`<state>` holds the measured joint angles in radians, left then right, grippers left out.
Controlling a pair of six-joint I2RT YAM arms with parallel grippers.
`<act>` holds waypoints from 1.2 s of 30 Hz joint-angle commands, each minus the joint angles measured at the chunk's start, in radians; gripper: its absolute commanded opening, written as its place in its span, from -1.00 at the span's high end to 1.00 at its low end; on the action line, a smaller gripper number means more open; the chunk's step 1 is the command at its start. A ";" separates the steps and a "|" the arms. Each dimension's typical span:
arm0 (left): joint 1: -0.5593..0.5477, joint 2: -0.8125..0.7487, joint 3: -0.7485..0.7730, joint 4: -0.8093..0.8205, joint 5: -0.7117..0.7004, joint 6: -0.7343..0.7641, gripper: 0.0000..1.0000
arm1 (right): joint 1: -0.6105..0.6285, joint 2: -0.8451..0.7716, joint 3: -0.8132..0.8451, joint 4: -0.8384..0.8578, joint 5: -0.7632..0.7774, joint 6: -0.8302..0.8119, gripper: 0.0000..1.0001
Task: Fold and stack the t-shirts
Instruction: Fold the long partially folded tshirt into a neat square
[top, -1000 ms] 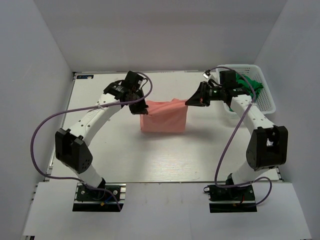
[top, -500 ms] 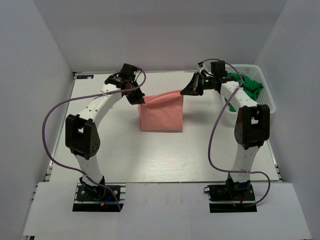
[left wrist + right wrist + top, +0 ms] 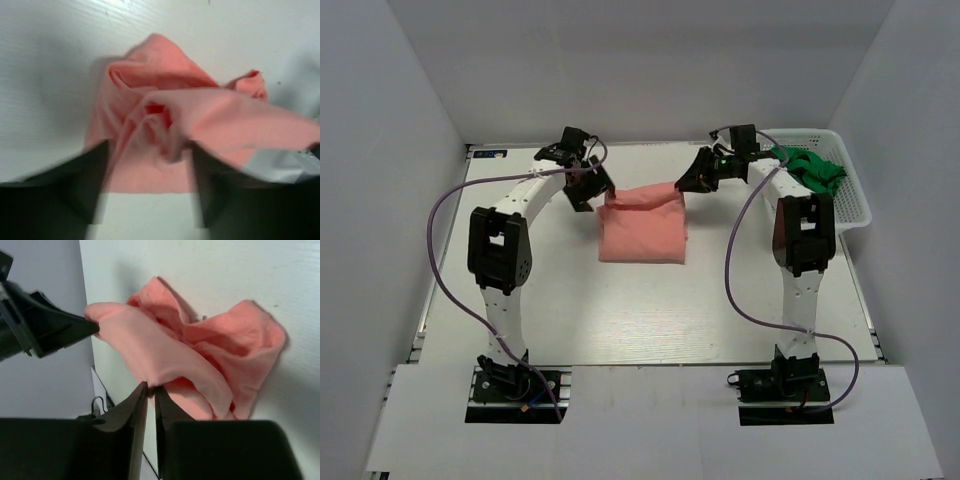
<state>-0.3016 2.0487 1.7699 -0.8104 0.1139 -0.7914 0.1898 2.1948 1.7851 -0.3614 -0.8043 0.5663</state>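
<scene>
The salmon-pink t-shirt (image 3: pixel 642 228) lies folded into a rough rectangle mid-table, its far edge bunched and slightly raised. At the shirt's far left corner my left gripper (image 3: pixel 592 190) is open; in the left wrist view its blurred fingers (image 3: pixel 100 170) stand wide apart either side of a bunch of pink cloth (image 3: pixel 165 135). My right gripper (image 3: pixel 688 183) is at the far right corner. In the right wrist view that gripper (image 3: pixel 151 386) has its tips nearly together, pinching a fold of the pink cloth (image 3: pixel 165 355). The green garment (image 3: pixel 815 170) sits in the basket.
A white lattice basket (image 3: pixel 855 205) stands at the back right of the table, just beyond the right arm. The enclosure's back wall is close behind both grippers. Purple cables loop beside each arm.
Both grippers carried the shirt's raised edge toward the back of the table and lowered it, so the cloth now lies flatter. The left jaws have opened; the right jaws have loosened slightly.
</scene>
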 commanded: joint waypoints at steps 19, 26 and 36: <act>-0.013 -0.046 -0.019 0.310 0.269 0.150 -1.00 | 0.068 -0.188 -0.156 0.218 0.002 0.012 -0.80; -0.022 0.037 -0.122 0.333 0.320 0.132 -1.00 | 0.089 -0.123 -0.338 0.416 0.057 0.099 -0.80; 0.001 0.102 -0.221 0.300 0.236 0.142 -1.00 | 0.089 -0.044 -0.428 0.464 0.108 0.050 -0.80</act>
<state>-0.2989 2.1304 1.5627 -0.4717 0.4099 -0.6704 0.2752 2.1399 1.3579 0.0780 -0.7506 0.6579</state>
